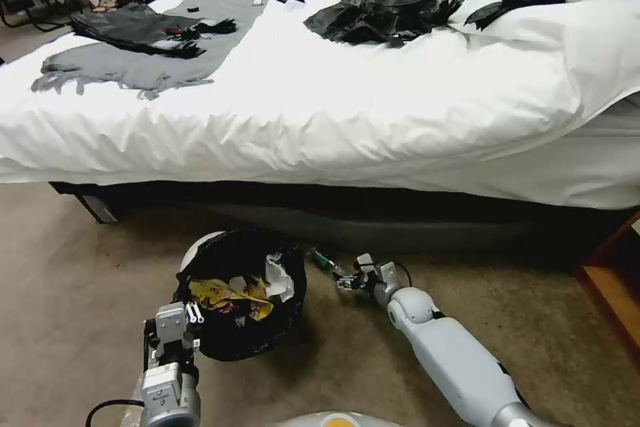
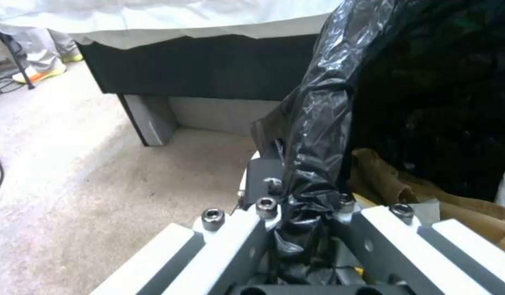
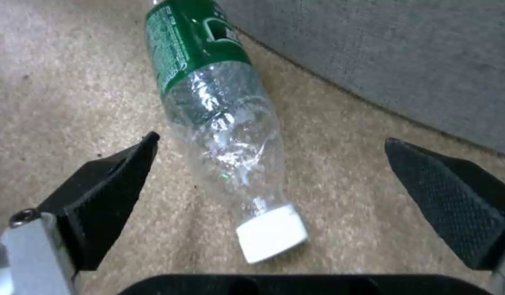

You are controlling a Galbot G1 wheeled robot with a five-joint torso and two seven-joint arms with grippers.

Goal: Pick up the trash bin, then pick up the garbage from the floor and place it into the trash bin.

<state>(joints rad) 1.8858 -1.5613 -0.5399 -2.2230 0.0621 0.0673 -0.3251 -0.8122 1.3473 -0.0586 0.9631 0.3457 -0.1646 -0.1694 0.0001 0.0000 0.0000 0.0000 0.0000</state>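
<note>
The trash bin [image 1: 199, 247], white with a black liner, sits tilted just above the carpet in front of the bed. My left gripper [image 1: 181, 321] is shut on its near rim, and the left wrist view shows the liner [image 2: 318, 135] pinched between the fingers [image 2: 247, 233]. Inside the bin lie a yellow wrapper [image 1: 227, 297], white paper [image 1: 279, 277] and brown cardboard [image 2: 411, 194]. One piece of garbage, a clear bottle [image 3: 219, 114] with a green label and white cap, lies on the floor by the bed base [image 1: 323, 260]. My right gripper [image 1: 348, 279] [image 3: 271, 141] is open, a finger on either side of the bottle's neck end.
The white bed [image 1: 333, 113] overhangs the floor just behind the bottle, with a dark base [image 1: 400, 223] and a leg [image 1: 100, 208] at the left. Black bags [image 1: 387, 10] lie on the bed. A wooden piece of furniture [image 1: 613, 287] stands at the right.
</note>
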